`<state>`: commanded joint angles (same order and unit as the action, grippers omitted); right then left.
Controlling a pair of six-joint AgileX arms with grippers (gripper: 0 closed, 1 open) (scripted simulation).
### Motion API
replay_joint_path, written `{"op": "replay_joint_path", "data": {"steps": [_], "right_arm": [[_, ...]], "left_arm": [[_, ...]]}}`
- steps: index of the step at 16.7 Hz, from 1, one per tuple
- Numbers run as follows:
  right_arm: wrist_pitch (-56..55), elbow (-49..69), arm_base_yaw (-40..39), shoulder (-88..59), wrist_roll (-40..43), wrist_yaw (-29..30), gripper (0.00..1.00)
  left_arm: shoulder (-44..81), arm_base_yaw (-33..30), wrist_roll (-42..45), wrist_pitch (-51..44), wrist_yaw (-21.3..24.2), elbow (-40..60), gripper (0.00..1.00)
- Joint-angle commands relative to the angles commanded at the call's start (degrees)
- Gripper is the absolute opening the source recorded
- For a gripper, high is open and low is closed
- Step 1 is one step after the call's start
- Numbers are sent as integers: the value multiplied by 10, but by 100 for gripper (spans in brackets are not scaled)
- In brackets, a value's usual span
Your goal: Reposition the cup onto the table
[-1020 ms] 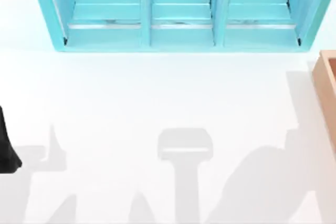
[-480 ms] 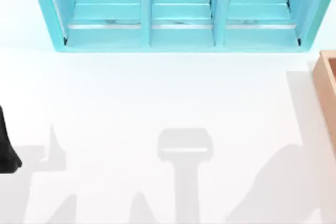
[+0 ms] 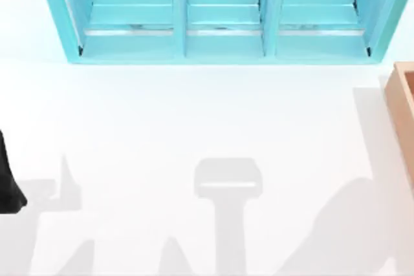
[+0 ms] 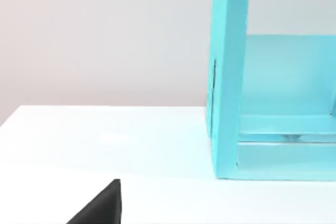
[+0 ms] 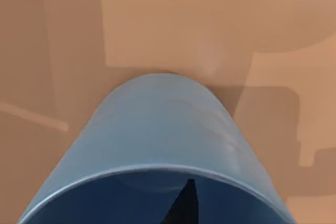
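Place: a rendered simulation tabletop, not a real room
Surface: plain white table (image 3: 194,114), smooth and unmarked
Furniture: turquoise shelf unit (image 3: 223,14) with three open bays at the far edge
Side: tan wooden box (image 3: 402,101) at the right edge
Backdrop: flat pale grey wall (image 4: 105,40)

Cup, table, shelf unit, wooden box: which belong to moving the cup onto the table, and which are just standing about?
Part of the job:
- blue cup, over the tan box interior
- white table
- right gripper, a dark tip at the cup's mouth

Just there:
- turquoise shelf unit
- tan wooden box, at the table's right edge
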<state>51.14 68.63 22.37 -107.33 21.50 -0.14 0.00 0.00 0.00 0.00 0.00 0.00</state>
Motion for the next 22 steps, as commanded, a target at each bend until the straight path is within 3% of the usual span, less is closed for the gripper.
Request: {"op": "replay_joint_path", "data": {"steps": [5, 6, 15, 22], "right_arm": [[0, 0, 0, 0, 0, 0, 2], [0, 0, 0, 0, 0, 0, 0], [2, 1, -2, 2, -2, 0, 0], [155, 68, -115, 57, -117, -1, 0]], "left_arm": [[0, 0, 0, 0, 0, 0, 100], [0, 0, 0, 0, 0, 0, 100], [0, 0, 0, 0, 0, 0, 100], [0, 0, 0, 0, 0, 0, 100]]}}
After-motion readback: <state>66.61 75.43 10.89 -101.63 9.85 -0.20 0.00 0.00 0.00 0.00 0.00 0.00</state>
